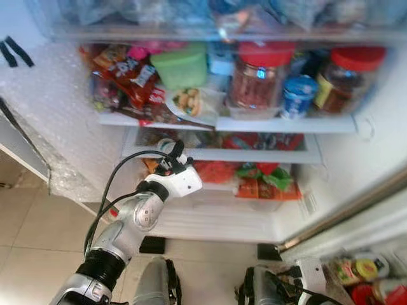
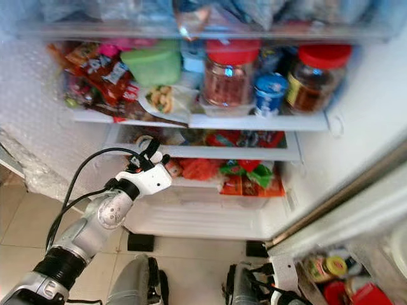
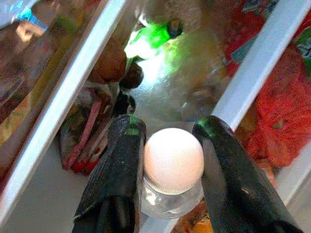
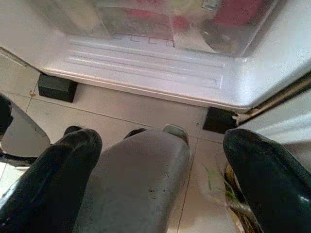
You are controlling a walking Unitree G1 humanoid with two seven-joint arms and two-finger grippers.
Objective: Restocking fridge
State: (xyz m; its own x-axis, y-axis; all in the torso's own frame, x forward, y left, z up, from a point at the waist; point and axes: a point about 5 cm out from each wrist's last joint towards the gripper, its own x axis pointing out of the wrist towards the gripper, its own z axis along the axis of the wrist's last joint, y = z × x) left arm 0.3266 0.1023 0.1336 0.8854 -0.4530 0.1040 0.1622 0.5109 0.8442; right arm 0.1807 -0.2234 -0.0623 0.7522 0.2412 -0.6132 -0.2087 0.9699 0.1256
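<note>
My left gripper (image 1: 172, 151) reaches into the open fridge at the front edge of the low shelf (image 1: 254, 154). It is shut on a clear bottle with a pale round cap (image 3: 173, 160), and the two black fingers (image 3: 121, 160) press on either side of the bottle's neck. Beyond the cap lie packets, a green bottle (image 3: 154, 34) and a red bag (image 3: 279, 121). My right gripper (image 4: 160, 141) hangs open over the floor, above my grey leg (image 4: 141, 184).
The upper shelf (image 1: 286, 124) is crowded with two red-lidded jars (image 1: 257, 79), a blue can (image 1: 297, 95), a green box (image 1: 181, 67) and snack packets. A clear drawer (image 1: 254, 181) holds red and green packets. Door shelf items (image 1: 362, 273) sit at the lower right. Tiled floor lies below.
</note>
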